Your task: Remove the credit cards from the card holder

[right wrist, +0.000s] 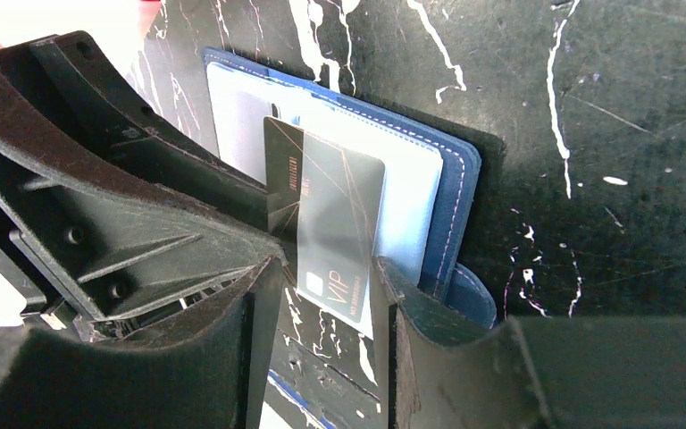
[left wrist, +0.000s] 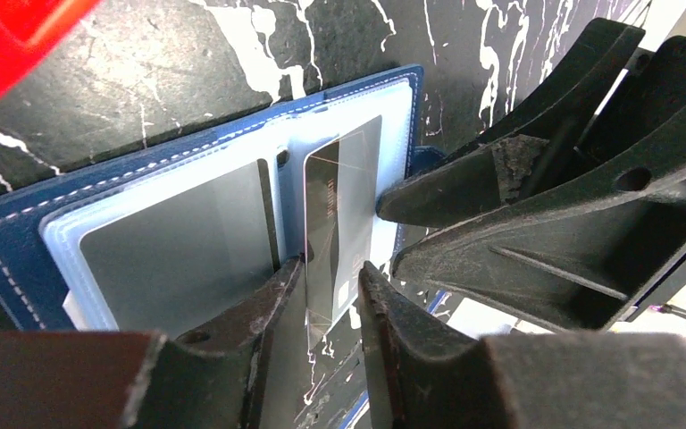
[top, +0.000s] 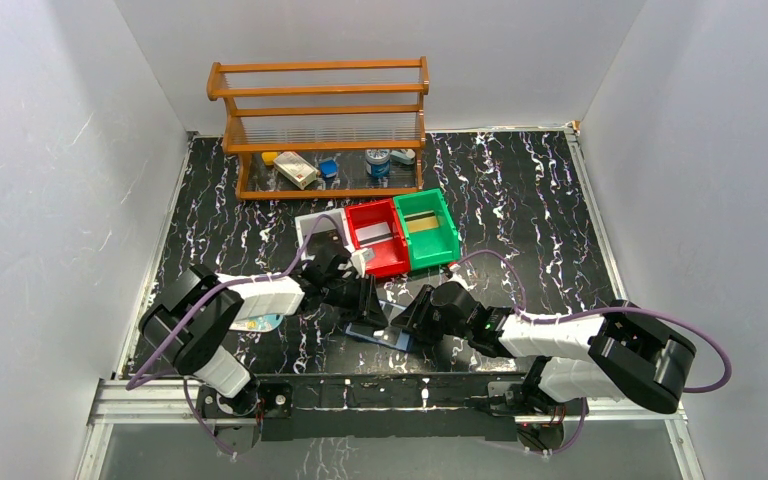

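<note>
Wrist [top: 332,283] low over the surface [left wrist: 143,63], my left gripper [left wrist: 329,273], narrowly spread, straddles the card [left wrist: 339,197] protruding from the card holder [left wrist: 188,150].

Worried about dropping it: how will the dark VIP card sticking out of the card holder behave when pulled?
The VIP card looks thin and glossy: probably stiff but slippery. Its end sits sleeved in the card holder, so pulling may drag that along.

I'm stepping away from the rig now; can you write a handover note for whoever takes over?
Left end effector: fingers either side of the dark card, grip not confirmed.
Right end effector: open, one finger on the card holder edge.
Card holder lies open on the table; dark card partly out, a grey card in its sleeve.
Done: none fully out.
To do: pull out both cards.
</note>
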